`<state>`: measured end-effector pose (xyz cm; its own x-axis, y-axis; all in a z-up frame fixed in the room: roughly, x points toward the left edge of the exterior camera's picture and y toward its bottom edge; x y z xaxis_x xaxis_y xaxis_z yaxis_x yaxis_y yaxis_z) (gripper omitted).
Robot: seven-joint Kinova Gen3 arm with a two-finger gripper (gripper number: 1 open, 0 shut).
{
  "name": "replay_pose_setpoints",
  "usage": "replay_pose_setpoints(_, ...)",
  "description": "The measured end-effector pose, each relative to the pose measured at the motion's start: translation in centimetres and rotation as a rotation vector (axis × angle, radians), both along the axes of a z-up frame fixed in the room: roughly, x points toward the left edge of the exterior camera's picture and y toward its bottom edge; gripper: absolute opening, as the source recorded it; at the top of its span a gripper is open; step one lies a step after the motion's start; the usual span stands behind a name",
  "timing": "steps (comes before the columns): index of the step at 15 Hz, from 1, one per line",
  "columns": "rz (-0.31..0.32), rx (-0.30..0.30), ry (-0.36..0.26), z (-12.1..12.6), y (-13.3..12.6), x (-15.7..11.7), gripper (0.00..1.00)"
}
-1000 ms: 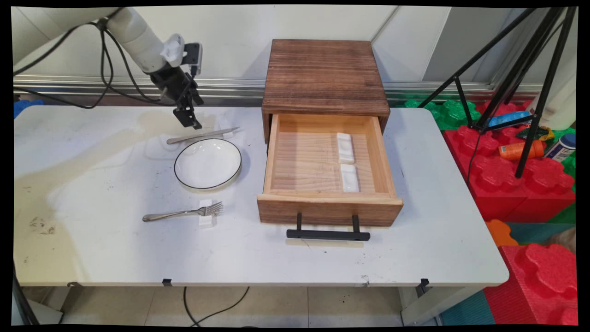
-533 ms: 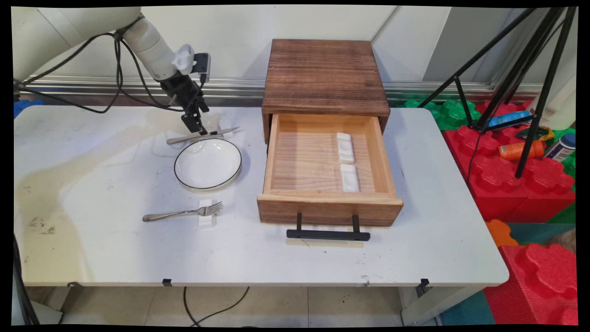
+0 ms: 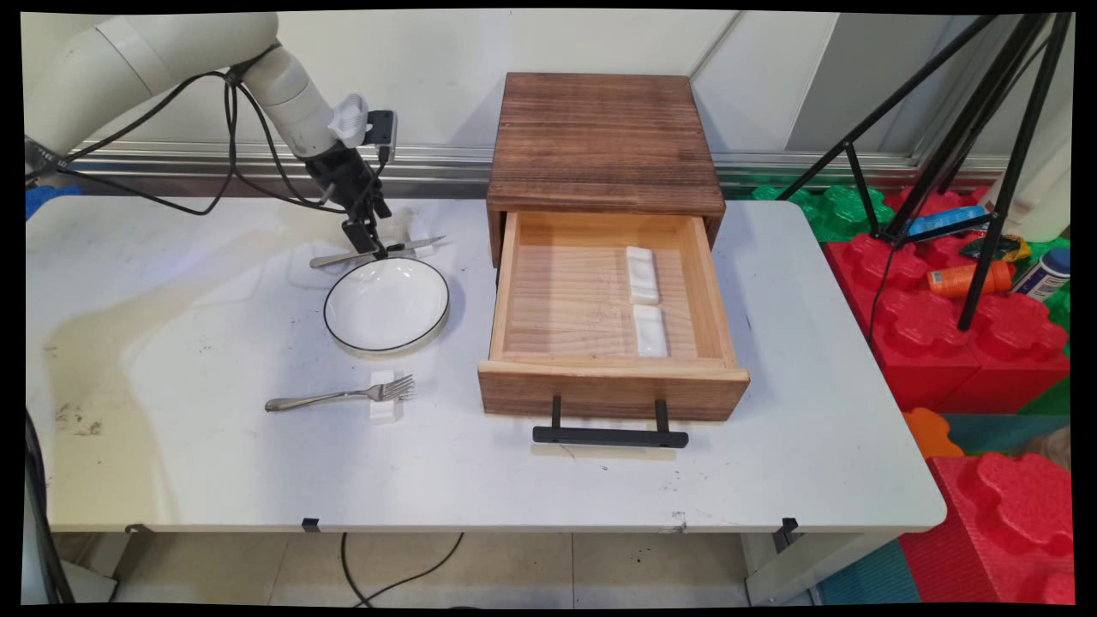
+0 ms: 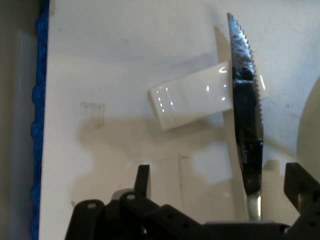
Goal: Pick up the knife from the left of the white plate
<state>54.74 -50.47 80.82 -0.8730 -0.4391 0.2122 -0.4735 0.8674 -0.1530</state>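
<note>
In the upper left, the gripper (image 3: 370, 246) has its fingers (image 4: 143, 181) apart over the knife (image 3: 377, 252); this thin, stiff, slippery knife seems best gripped at the handle.

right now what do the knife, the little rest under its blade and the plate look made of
Knife: polished metal, probably steel; dark mirror-like blade with a serrated edge.
Rest: glossy white, likely glazed ceramic; sharp highlights on its surface, though plastic can't be ruled out.
Plate: smooth white with a thin black rim, seemingly glazed ceramic.
The gripper straddles the knife, open.
</note>
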Motion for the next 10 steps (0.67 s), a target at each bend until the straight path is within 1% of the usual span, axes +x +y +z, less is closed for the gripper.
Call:
replay_pose_setpoints(3, 0.005, 0.009, 0.003, -0.38, -0.23, 0.13, 1.00)
replay_pose_setpoints(4, 0.007, 0.012, 0.005, -0.47, -0.25, 0.16, 0.00)
replay_pose_setpoints(10, 0.015, 0.024, 0.021, -0.71, -0.20, 0.13, 0.00)
